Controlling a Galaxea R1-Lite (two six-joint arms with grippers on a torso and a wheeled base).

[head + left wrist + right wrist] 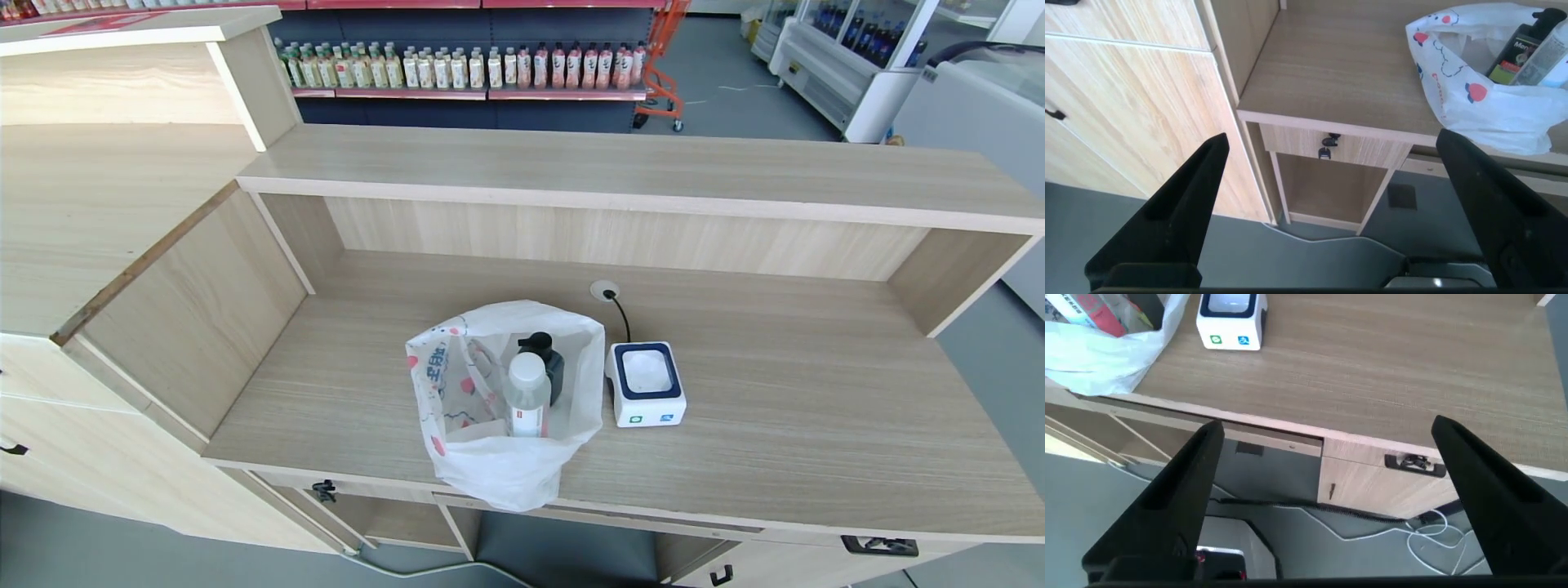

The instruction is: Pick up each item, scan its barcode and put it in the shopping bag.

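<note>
A white plastic shopping bag (498, 408) with red prints stands open on the wooden counter (775, 408). Inside it stand a clear bottle with a white cap (527, 394) and, behind it, a dark bottle with a black pump top (545, 359). Just right of the bag sits the white barcode scanner (646, 382) with its blue-framed window facing up. My left gripper (1335, 208) hangs open higher than and in front of the counter's front edge, left of the shopping bag (1486, 82). My right gripper (1327, 498) is open too, above counter height in front of the counter, right of the scanner (1232, 320).
A raised shelf and side walls box in the counter at the back, left and right. The scanner's black cable (620, 314) runs to a grommet (605, 290) behind it. Drawers with locks (1327, 147) sit under the front edge. Store shelves with bottles (465, 69) stand far behind.
</note>
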